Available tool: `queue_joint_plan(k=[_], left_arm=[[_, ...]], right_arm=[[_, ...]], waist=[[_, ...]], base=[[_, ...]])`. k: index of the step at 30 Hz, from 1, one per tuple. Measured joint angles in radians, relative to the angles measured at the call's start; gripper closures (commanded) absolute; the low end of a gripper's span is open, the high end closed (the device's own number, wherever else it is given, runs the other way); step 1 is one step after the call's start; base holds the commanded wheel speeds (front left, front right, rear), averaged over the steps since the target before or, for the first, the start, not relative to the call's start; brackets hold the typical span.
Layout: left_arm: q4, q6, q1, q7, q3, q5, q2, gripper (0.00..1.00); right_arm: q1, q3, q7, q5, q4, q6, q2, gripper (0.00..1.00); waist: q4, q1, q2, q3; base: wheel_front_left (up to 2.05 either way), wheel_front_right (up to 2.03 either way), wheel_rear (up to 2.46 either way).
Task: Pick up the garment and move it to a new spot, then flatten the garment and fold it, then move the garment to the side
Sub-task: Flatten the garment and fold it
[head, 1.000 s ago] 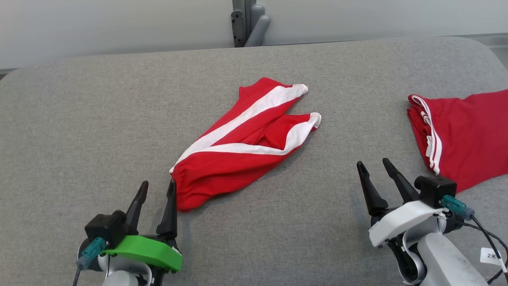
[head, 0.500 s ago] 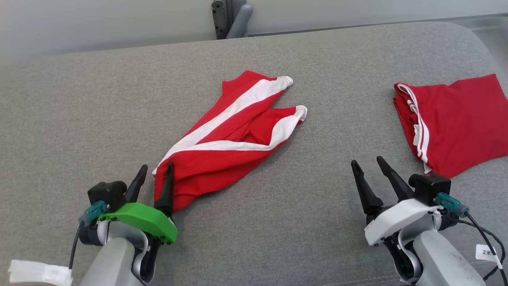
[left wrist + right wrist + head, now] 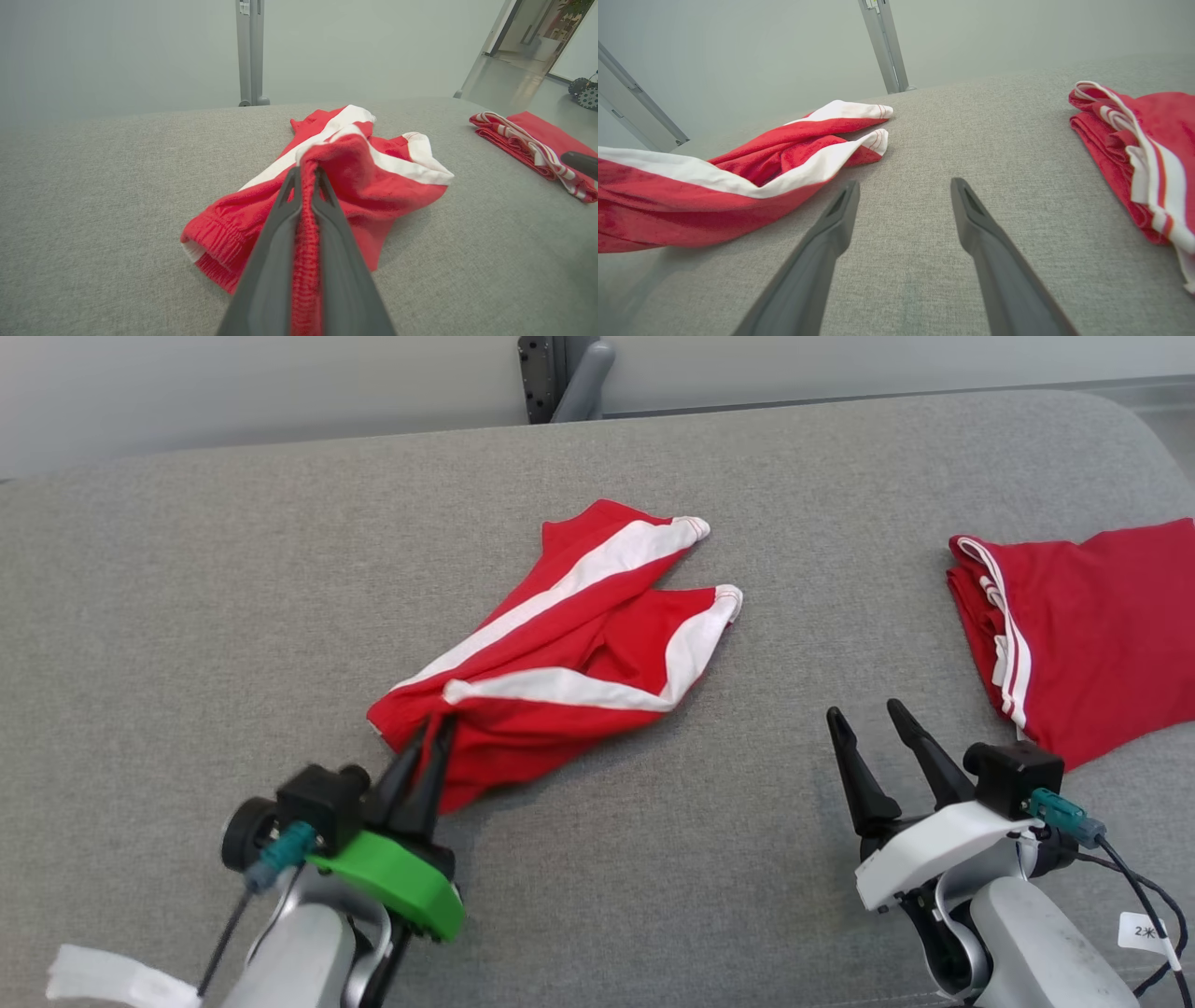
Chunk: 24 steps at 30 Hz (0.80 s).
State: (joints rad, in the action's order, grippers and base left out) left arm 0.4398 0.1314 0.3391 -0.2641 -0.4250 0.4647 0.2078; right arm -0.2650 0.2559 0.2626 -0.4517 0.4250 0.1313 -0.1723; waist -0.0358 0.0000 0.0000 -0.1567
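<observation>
The wide grey fabric-covered counter [image 3: 187, 616] spans the head view, its far edge running along the top and rounding off at 2 o'clock. At its centre lies the crumpled pair of red shorts with broad white side stripes and white leg hems [image 3: 569, 644]. The legs point to 1 o'clock and the ribbed waistband is bunched toward 7 o'clock. A folded red garment with thin white stripes [image 3: 1092, 635] rests well apart at 3 o'clock. Bare counter lies between the two, and more stretches out to 9 o'clock.

The green-mounted left end effector [image 3: 431, 726], at 7 o'clock, is clenched on the waistband. The white-mounted right end effector [image 3: 864, 711], at 4 o'clock, stands spread over bare counter, grasping nothing.

The left wrist view shows the ribbed red cloth pinched between the two fingers and drawn up into a ridge, which is less plain from the head. The right wrist view shows the white hems lying on the counter.
</observation>
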Motion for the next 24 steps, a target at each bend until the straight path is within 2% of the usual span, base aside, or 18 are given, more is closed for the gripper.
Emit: queue_joint_plan(k=[4,7,8,15,19,24], left_arm=[[-0.086,0.000,-0.094,0.000,-0.070,-0.102,0.031,1.00],[-0.070,0.000,-0.148,0.000,-0.120,-0.119,0.054,0.34],[-0.054,0.000,-0.158,0.000,-0.129,-0.126,0.058,0.00],[0.049,0.000,-0.214,0.000,-0.132,-0.123,0.053,0.00],[0.039,0.000,-0.254,0.000,-0.021,-0.113,0.017,0.00],[-0.034,0.000,-0.303,0.000,0.142,-0.127,-0.060,0.00]], right_arm=[[0.011,0.004,0.000,0.000,0.005,0.000,0.001,0.00],[0.013,0.007,0.000,0.000,0.008,0.000,0.002,0.00],[0.013,0.008,0.000,-0.001,0.010,0.000,0.002,0.00],[0.028,0.007,0.000,-0.009,0.018,0.000,0.000,0.00],[0.042,-0.007,0.000,-0.012,0.019,0.000,-0.001,0.00],[0.054,-0.024,0.000,-0.010,0.011,0.000,0.001,0.00]], waist=[[0.019,0.0000,0.0000,0.015],[0.029,0.0000,0.0000,0.024],[0.031,0.0000,0.0000,0.027],[0.031,0.0000,0.0000,0.058],[0.028,0.0000,0.0000,0.083],[0.024,0.0000,0.0000,0.100]], base=[[0.00,0.00,0.00],[0.00,0.00,0.00],[0.00,0.00,0.00],[0.00,0.00,0.00],[0.00,0.00,0.00],[0.00,0.00,0.00]])
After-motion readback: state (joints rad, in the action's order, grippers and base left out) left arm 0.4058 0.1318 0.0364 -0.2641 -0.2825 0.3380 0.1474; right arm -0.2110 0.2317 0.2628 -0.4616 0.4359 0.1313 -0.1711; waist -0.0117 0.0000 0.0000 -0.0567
